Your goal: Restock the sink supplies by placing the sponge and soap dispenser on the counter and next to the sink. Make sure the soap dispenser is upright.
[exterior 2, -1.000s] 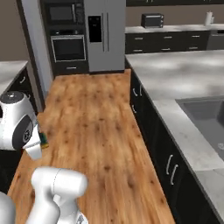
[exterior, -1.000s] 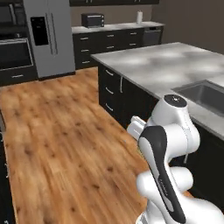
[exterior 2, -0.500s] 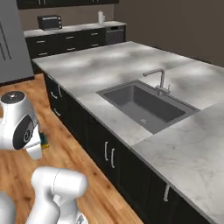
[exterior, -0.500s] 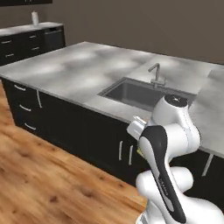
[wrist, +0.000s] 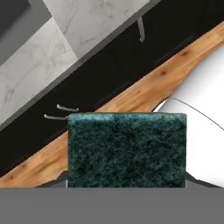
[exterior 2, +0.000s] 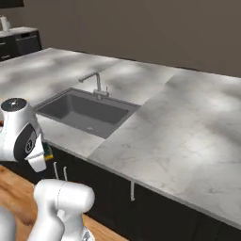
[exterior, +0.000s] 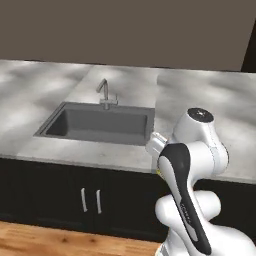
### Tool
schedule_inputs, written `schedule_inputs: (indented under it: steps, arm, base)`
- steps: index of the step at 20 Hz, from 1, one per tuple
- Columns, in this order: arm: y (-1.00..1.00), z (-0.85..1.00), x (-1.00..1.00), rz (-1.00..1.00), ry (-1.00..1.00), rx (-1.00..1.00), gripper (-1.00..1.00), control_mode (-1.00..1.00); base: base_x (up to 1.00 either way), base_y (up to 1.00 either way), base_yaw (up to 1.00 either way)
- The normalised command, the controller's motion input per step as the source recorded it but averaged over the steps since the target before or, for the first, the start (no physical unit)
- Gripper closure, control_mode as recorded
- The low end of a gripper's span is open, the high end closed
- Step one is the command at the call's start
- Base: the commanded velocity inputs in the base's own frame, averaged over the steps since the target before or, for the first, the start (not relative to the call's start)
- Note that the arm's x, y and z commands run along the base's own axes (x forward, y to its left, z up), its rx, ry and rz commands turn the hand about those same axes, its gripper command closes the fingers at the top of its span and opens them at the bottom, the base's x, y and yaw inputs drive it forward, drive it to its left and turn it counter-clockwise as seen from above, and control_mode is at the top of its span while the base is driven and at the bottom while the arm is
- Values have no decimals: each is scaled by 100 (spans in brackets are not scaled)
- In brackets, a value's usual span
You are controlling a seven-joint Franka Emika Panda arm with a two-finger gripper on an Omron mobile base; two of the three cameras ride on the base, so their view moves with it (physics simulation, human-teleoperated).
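you can't really see the gripper fingers in the hand view, the sponge point(wrist: 127, 150) covers them and its lower edge is cut off. from the base views the sponge point(exterior 2: 48, 150) is just a sliver behind the arm. cabinet handles point(wrist: 61, 112) are partly hidden too.

1 sponge point(wrist: 127, 149), 1 sink point(exterior: 98, 124), 1 faucet point(exterior: 104, 93), 1 counter point(exterior 2: 179, 136), 3 cabinet handles point(exterior: 90, 200).

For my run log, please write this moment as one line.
gripper: shut on sponge | sink: ahead | counter: sponge not yet placed
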Motion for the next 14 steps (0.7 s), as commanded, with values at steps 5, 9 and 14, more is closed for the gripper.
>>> schedule_inputs:
  steps: [5, 9, 14]
  arm:
    - [0, 0, 0, 0, 0, 0, 100, 100]
    - [0, 0, 0, 0, 0, 0, 100, 100]
    - [0, 0, 0, 0, 0, 0, 100, 100]
  base:
    - [63, 0, -53]
    - [44, 22, -35]
    - [15, 34, -17]
